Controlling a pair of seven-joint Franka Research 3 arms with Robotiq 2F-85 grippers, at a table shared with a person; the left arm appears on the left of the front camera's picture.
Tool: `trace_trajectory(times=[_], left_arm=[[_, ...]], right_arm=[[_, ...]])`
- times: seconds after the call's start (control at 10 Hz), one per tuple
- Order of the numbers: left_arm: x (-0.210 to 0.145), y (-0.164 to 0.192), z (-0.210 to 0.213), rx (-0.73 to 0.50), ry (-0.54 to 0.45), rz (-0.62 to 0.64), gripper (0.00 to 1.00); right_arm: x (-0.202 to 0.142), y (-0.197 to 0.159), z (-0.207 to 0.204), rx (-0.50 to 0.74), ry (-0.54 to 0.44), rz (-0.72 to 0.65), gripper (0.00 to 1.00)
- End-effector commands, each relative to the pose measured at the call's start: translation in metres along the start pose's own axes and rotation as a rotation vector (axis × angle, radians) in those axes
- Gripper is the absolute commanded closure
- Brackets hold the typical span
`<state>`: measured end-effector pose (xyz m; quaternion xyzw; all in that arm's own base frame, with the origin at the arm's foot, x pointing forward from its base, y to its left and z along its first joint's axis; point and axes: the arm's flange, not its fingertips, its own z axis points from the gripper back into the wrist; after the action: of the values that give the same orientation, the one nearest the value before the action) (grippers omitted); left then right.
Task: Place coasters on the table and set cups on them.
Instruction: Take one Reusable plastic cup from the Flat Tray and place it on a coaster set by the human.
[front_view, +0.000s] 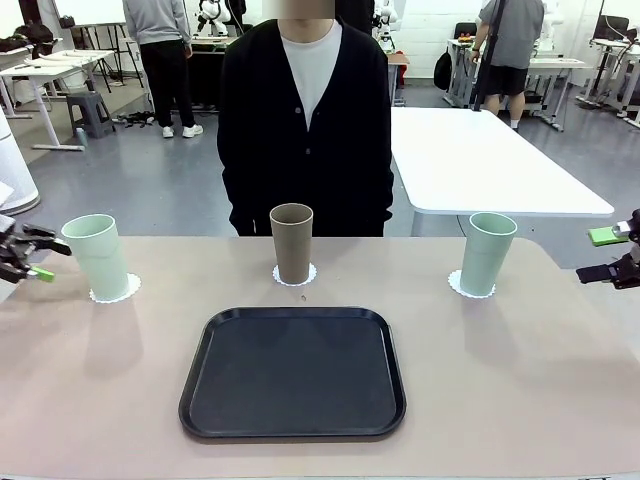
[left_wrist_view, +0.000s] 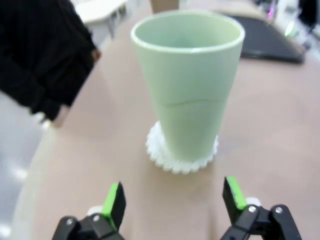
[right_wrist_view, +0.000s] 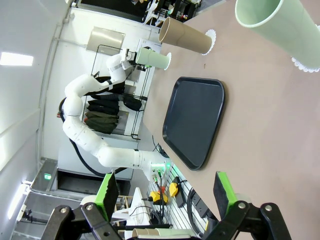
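Three cups standing upright on the tabletop (front_view: 560, 400), each seated on its own coaster. Left mint cup (front_view: 97, 254) on the left coaster (front_view: 115, 292), brown cup (front_view: 291, 242) on the middle coaster (front_view: 295, 276) near the far edge, right mint cup (front_view: 487, 252) on the right coaster (front_view: 470, 288). Black tray (front_view: 293, 372) bare, nearer the robot, well apart from all three.

Left pincer (front_view: 28, 258) open, just beside the left mint cup and not touching it; in the left wrist view, green pads (left_wrist_view: 114, 201) spread wide with the cup ahead between their lines. Right pincer (front_view: 615, 255) open too, off at the tabletop's right edge, apart from the right mint cup; right wrist view confirms fingers (right_wrist_view: 222, 189) spread with nothing between.

By the look of things, placing done or all but done; step in hand most likely the release and retreat at the left cup. To do it well:

- Keep the left pincer wide, so no pad catches the cup wall.
- Back straight away along the fingers' own line, level, not sweeping sideways; a tall, narrow-based tumbler tips easily.
- Avoid dragging low over the coaster's lacy rim, light enough to slide and carry the cup off centre.
- Check the cup sits central on its disc before leaving.
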<state>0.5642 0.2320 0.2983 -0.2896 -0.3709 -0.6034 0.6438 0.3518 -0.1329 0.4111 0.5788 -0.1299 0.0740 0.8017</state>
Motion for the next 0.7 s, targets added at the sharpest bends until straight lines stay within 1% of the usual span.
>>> trace_trajectory(times=[0.0,0.1,0.2,0.3,0.4,0.5,0.6], left_arm=[[0.064,-0.038,0.032,0.147,0.193,0.002,0.0],[0.092,-0.048,0.046,0.227,0.353,0.066,0.0],[0.116,-0.055,0.059,0.279,0.432,0.093,0.0],[0.137,-0.067,0.063,0.298,0.497,0.102,0.0],[0.16,-0.079,0.063,0.274,0.539,0.128,0.0],[0.183,-0.088,0.061,0.271,0.591,0.175,0.0],[0.204,-0.092,0.056,0.249,0.633,0.266,0.0]], right_arm=[[0.001,0.0,-0.001,0.021,-0.012,0.015,0.0],[0.001,0.0,-0.001,0.021,-0.012,0.015,0.0],[0.001,0.0,-0.001,0.021,-0.012,0.015,0.0],[0.001,0.0,-0.001,0.021,-0.012,0.015,0.0],[0.001,0.0,-0.001,0.021,-0.012,0.015,0.0],[0.001,0.0,-0.001,0.021,-0.012,0.015,0.0],[0.001,0.0,-0.001,0.021,-0.012,0.015,0.0]])
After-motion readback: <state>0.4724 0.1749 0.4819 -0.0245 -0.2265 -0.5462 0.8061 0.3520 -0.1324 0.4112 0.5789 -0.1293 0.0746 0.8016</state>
